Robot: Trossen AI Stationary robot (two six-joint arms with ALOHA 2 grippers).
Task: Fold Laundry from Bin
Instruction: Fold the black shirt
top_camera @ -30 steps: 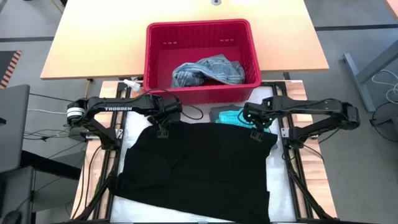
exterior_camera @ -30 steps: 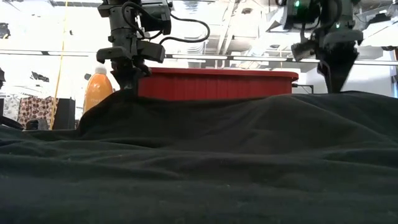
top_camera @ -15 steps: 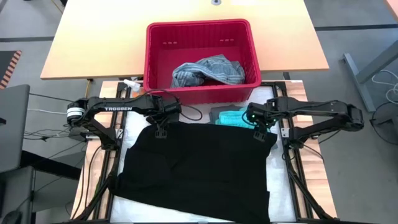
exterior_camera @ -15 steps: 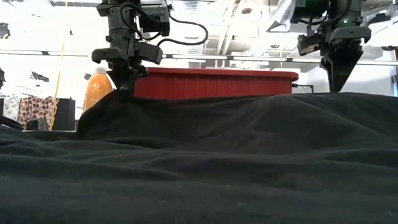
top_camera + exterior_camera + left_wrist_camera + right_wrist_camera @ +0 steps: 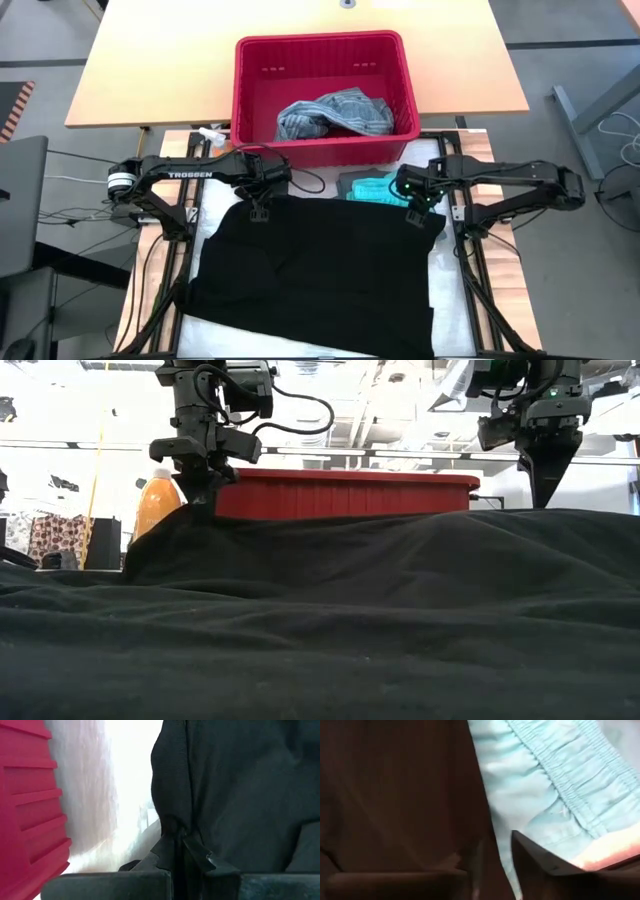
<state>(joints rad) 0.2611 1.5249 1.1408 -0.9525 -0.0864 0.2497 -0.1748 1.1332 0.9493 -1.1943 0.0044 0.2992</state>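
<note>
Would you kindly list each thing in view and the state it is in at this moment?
Black soft garment: spread flat over the table, far edge pinched at the left corner.
Red slotted plastic bin: upright, holding one garment.
Mottled blue-grey garment: crumpled inside the bin.
Bright turquoise garment: bunched between bin and black garment.
Left claw: shut on the black garment.
Right claw: at the garment's far right corner.

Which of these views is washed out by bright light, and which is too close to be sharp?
Low view: the room behind the bin is blown out white. Left wrist view: glare whitens the surface beside the black garment. Right wrist view: the turquoise garment is soft, too close.
</note>
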